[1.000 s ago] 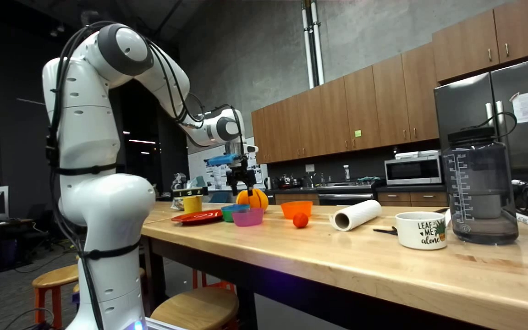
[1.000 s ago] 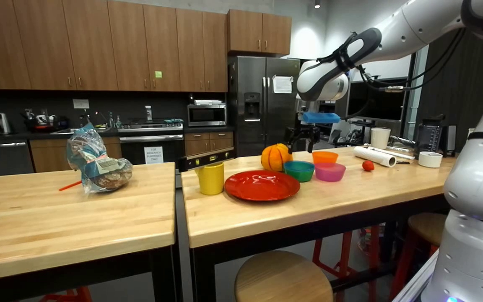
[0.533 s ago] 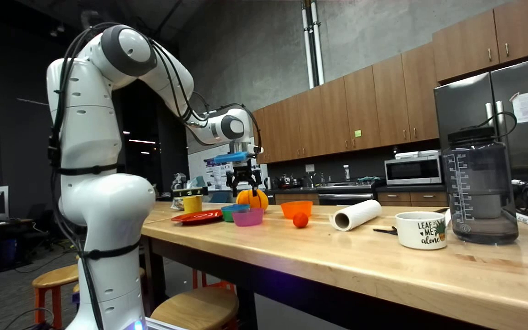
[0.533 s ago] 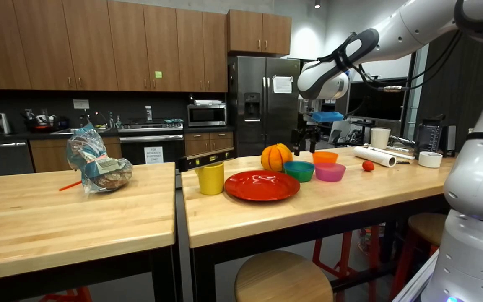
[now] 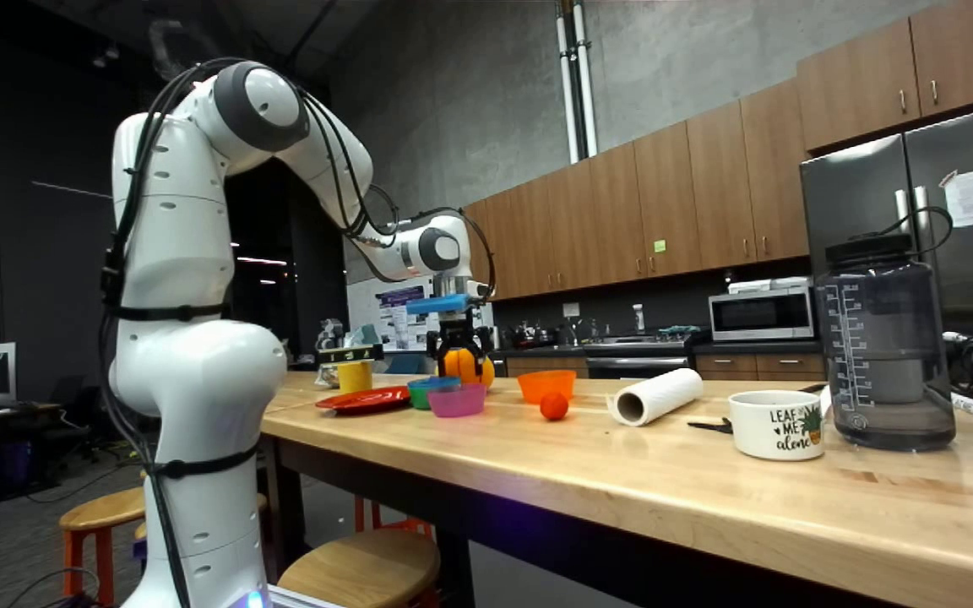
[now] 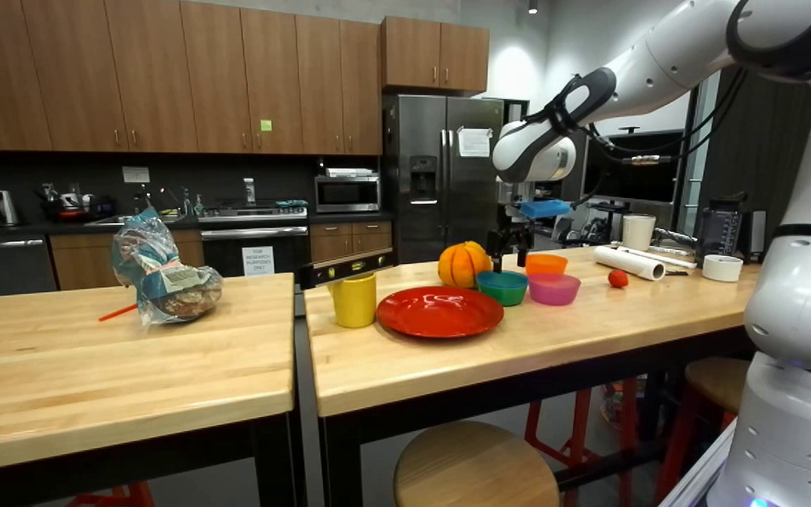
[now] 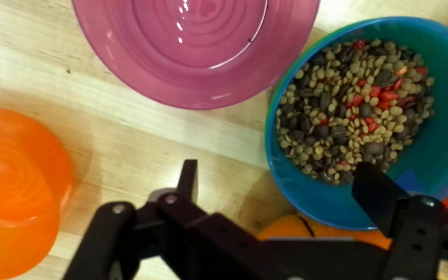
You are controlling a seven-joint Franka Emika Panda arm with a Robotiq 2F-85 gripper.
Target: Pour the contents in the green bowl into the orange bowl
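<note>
The green bowl [image 7: 441,132] has a bluish rim and holds a mix [image 7: 364,105] of lentils, dark beans and red bits. It stands upright beside the pink bowl. At the left of the wrist view is the orange bowl [image 7: 18,182], with nothing seen inside. My gripper [image 7: 278,171] is open: one finger [image 7: 379,202] overlaps the green bowl's near side, the other hangs over bare wood outside the rim. In both exterior views the gripper [image 6: 510,264] hangs low by the green bowl [image 6: 503,292]; contact with the rim cannot be made out. The orange bowl [image 6: 546,263] stands behind.
A pink bowl [image 7: 196,77] touches or nearly touches the green one. An orange pumpkin [image 6: 463,264] and a red plate [image 6: 441,311] sit close by. A red ball [image 5: 553,405], a paper roll [image 5: 660,395], a mug [image 5: 776,425] and a yellow cup [image 6: 354,301] are also on the table.
My gripper has turned at the wrist and come down, from above the pumpkin and bowls to the green bowl's rim level. Its fingers stay open. The bowls have not moved.
</note>
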